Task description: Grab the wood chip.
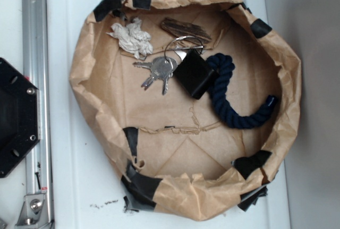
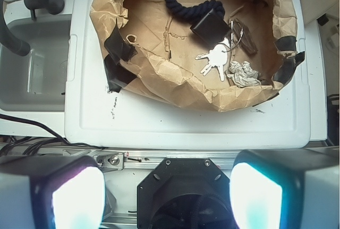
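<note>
The wood chip [image 1: 186, 28] is a dark brown streaky sliver lying at the back of the brown paper bin [image 1: 85, 80], just above the key ring. From the wrist it shows as the wood chip [image 2: 245, 37] at the bin's right side, beside the keys [image 2: 215, 61]. My gripper [image 2: 167, 197] is open, its two pale fingers [image 2: 74, 197] wide apart with nothing between them. It hangs high over the robot base [image 2: 186, 192], well outside the bin and far from the chip. The exterior view does not show the gripper.
In the bin lie a bunch of keys [image 1: 158, 69], a black block [image 1: 195, 73], a curved navy rope [image 1: 234, 101] and a crumpled paper wad [image 1: 132, 36]. The bin's taped walls stand raised. A metal rail [image 1: 34, 53] and a sink [image 2: 32, 64] lie beside the white lid.
</note>
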Robot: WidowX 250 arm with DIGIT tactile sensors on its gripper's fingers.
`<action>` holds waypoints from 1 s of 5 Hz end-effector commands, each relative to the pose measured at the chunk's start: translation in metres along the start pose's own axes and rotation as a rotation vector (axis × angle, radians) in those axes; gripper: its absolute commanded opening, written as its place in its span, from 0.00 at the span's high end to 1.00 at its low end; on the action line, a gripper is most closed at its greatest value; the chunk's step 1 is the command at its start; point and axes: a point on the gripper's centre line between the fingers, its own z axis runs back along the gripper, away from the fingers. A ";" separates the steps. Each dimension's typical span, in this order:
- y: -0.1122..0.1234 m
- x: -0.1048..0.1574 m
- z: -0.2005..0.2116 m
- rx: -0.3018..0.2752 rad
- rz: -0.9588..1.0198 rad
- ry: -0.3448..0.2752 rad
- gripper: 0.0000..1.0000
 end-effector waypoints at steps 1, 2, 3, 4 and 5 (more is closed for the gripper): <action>0.000 0.000 0.000 0.000 0.000 0.000 0.00; 0.041 0.041 -0.042 0.063 -0.010 -0.104 0.00; 0.053 0.077 -0.073 -0.021 -0.055 -0.136 0.00; 0.071 0.097 -0.093 0.005 -0.074 -0.074 0.00; 0.083 0.115 -0.125 0.057 -0.145 -0.038 0.00</action>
